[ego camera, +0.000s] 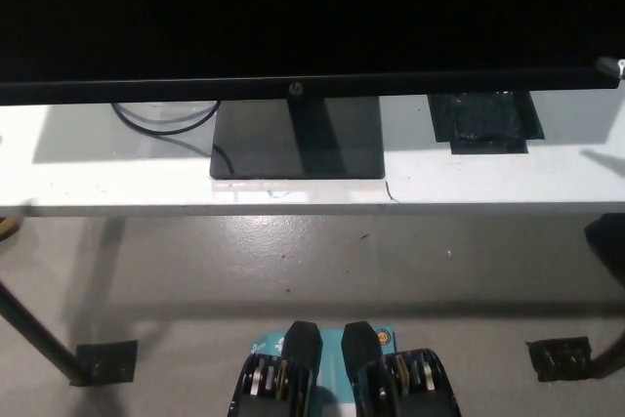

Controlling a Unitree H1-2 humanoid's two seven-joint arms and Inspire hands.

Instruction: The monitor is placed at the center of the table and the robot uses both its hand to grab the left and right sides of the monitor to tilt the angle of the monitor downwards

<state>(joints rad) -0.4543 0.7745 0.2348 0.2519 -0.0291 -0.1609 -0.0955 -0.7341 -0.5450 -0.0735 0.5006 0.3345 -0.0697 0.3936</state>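
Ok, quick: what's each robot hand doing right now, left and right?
Left robot hand: at the bottom of the picture, holding nothing.
Right robot hand: holding nothing either.
The monitor stands on the table with nothing gripping it.

A white table on dark legs stands over grey concrete floor.

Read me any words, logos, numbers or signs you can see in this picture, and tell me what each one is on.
Small round logo at the middle of the monitor's bottom bezel: "hp".
No other text shows: none on the stand base, the black patch on the table, or the floor.
Both robot hands are in view.
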